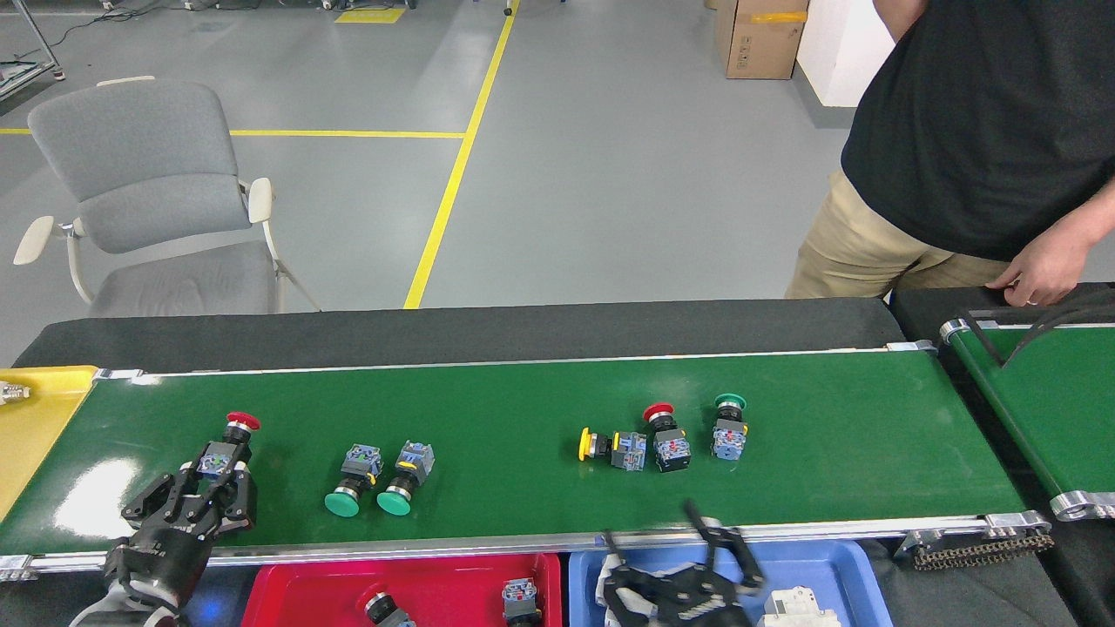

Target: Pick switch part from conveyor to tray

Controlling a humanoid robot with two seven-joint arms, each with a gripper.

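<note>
Left gripper (206,496) is down on the conveyor (523,409), its dark fingers set either side of the blue-grey body of the red-capped switch part (228,444), and whether they have actually pinched it yet I cannot tell from this angle. Right gripper (675,562) hangs blurred over the near rail above the blue tray (858,566), fingers spread wide and holding nothing. Two parts already lie in the red tray (287,592) just in front of the belt. Two green-capped parts (379,479) lie side by side a little to the right, and a cluster of three (662,435) sits further along, near the right gripper. To do this well, the left one should close squarely on the blocky body rather than the round cap, which looks likely to roll or slip, then lift straight up to clear the silver rail before swinging toward the red tray
</note>
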